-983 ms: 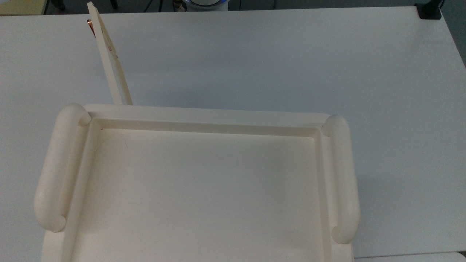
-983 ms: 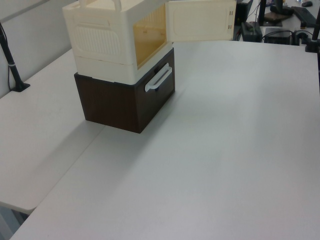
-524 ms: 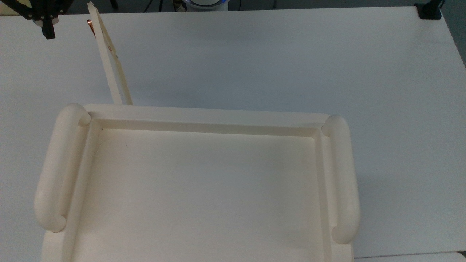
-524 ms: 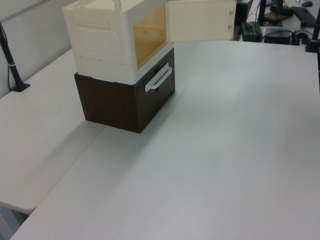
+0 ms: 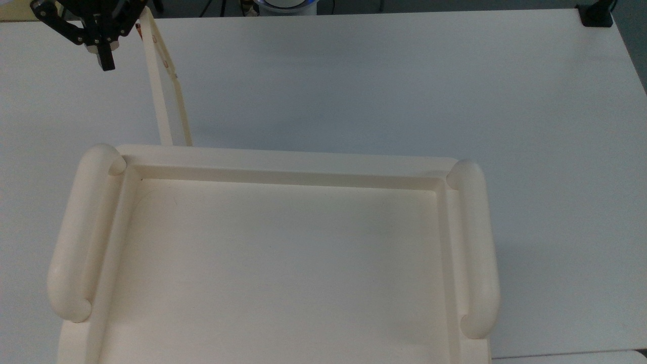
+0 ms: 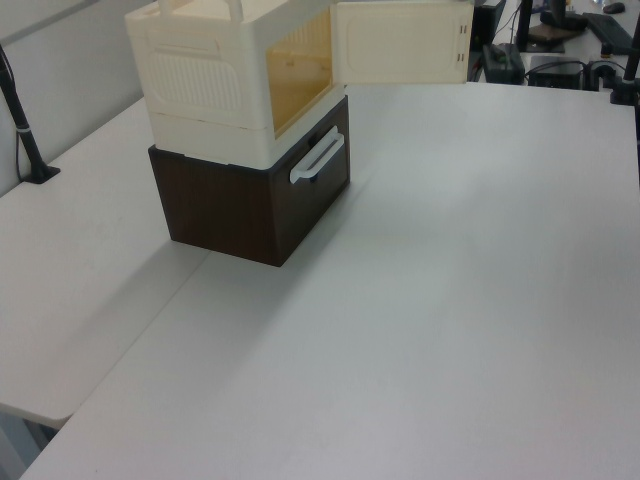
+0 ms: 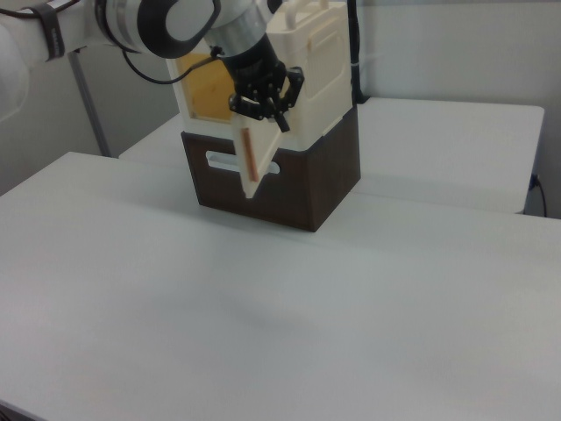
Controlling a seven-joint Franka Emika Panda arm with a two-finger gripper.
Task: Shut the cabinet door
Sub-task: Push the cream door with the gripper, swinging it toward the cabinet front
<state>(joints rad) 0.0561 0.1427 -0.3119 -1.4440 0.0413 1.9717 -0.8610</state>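
Cabinet door [image 5: 164, 81] stands swung wide open from the cabinet [image 5: 283, 253], reaching out from the body's front corner toward 11 o'clock in the top view, seen there edge-on as a narrow cream strip. In the left view the same panel [image 6: 400, 42] shows its broad inner face, hinged at the open front and pointing toward 3 o'clock. The table [image 5: 404, 81] is the largest thing, a white top bearing everything. On it sits a dark brown drawer unit [image 6: 250, 205] with a white handle [image 6: 316, 157], and the cabinet [image 6: 225, 80] rests on top of that; through its open front only a yellowish inside wall is visible. In the top view the cabinet's recessed top holds nothing, flanked by two thick rounded rails [image 5: 81, 237]. The gripper [image 5: 103, 55] hangs just beside the door's free end, at its 9 o'clock in the top view; whether it touches the panel cannot be told, but its fingers are shut. In the right view the gripper [image 7: 267, 105] sits at the upper end of the door [image 7: 250, 162], whose copper handle [image 7: 248, 153] runs along it.
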